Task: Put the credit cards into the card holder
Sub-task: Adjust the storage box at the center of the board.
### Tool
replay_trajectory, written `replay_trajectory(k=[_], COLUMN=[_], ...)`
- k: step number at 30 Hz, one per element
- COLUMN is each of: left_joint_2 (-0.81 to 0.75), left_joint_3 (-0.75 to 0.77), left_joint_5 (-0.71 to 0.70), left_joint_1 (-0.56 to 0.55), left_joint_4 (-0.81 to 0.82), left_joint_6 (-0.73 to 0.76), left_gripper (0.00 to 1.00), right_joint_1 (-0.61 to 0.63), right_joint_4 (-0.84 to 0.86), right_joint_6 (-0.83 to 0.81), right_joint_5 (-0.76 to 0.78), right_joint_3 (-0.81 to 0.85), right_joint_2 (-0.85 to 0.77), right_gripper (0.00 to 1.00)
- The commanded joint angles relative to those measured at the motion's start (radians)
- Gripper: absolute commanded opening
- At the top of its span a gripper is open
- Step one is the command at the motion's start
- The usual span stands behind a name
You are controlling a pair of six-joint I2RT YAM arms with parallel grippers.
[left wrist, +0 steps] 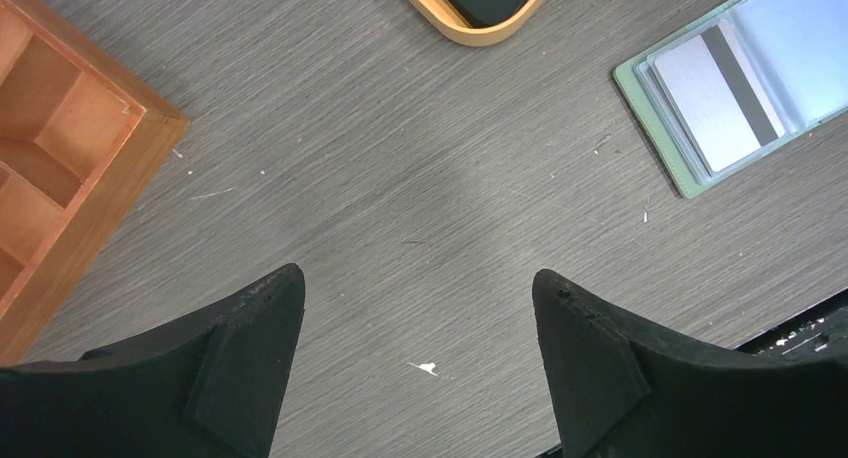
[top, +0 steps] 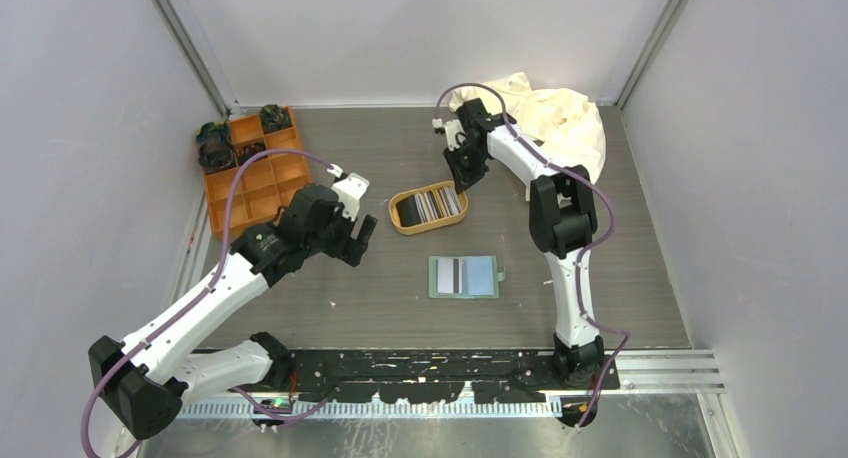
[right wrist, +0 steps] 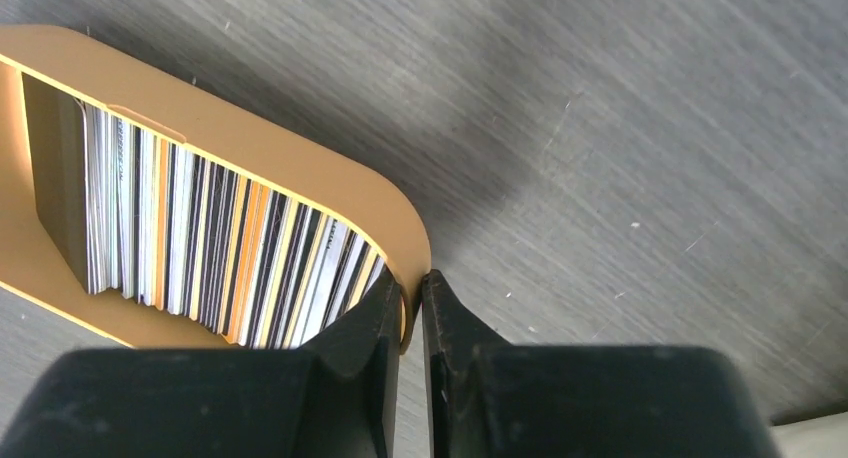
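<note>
The sage-green card holder [top: 463,276] lies open on the table; a grey-white card with a dark stripe [top: 451,275] and a light blue card [top: 480,274] rest in it. It also shows in the left wrist view [left wrist: 668,143]. Several more credit cards [right wrist: 220,238] stand on edge in the oval tan tray [right wrist: 300,163], which the top view shows too [top: 398,221]. My right gripper [right wrist: 412,278] is shut on the tray's right-end rim, one finger inside and one outside. My left gripper [left wrist: 418,278] is open and empty above bare table, left of the tray.
An orange compartment box [top: 255,168] with dark items stands at the back left, its corner close to my left gripper [left wrist: 60,168]. A cream cloth [top: 550,113] lies at the back right behind the right arm.
</note>
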Motion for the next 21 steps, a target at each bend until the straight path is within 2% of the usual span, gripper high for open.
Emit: replay_trajectory(k=[1, 4, 7, 9, 11, 15, 18, 21], left_joint_2=[-0.007, -0.01, 0.002, 0.023, 0.057, 0.127, 0.201, 0.278], left_joint_3=[0.007, -0.002, -0.069, -0.137, -0.174, -0.165, -0.15, -0.13], left_joint_5=[0.05, 0.1, 0.175, 0.167, 0.154, 0.101, 0.088, 0.12], left_joint_1=[0.008, 0.007, 0.008, 0.008, 0.014, 0.019, 0.047, 0.087], left_joint_4=[0.025, 0.078, 0.211, 0.313, 0.376, 0.452, 0.492, 0.52], left_joint_6=[-0.036, -0.118, -0.251, -0.341, -0.417, -0.507, -0.541, -0.581], left_gripper=[0.84, 0.83, 0.81, 0.78, 0.76, 0.72, 0.72, 0.72], right_joint_1=[0.009, 0.007, -0.001, -0.008, -0.018, -0.019, -0.017, -0.011], right_joint_4=[-0.064, -0.043, -0.029, -0.024, -0.004, 0.095, 0.141, 0.167], right_joint_6=[-0.058, -0.075, -0.083, -0.086, -0.069, 0.068, 0.152, 0.189], right_joint_5=[0.007, 0.026, 0.025, -0.022, -0.138, -0.352, -0.366, -0.279], right_joint_3=[0.135, 0.099, 0.066, 0.035, -0.017, -0.135, -0.157, -0.172], right_joint_2=[-0.006, -0.07, -0.144, -0.197, -0.25, -0.301, -0.272, -0.25], right_gripper=[0.18, 0.37, 0.5, 0.52, 0.55, 0.62, 0.63, 0.66])
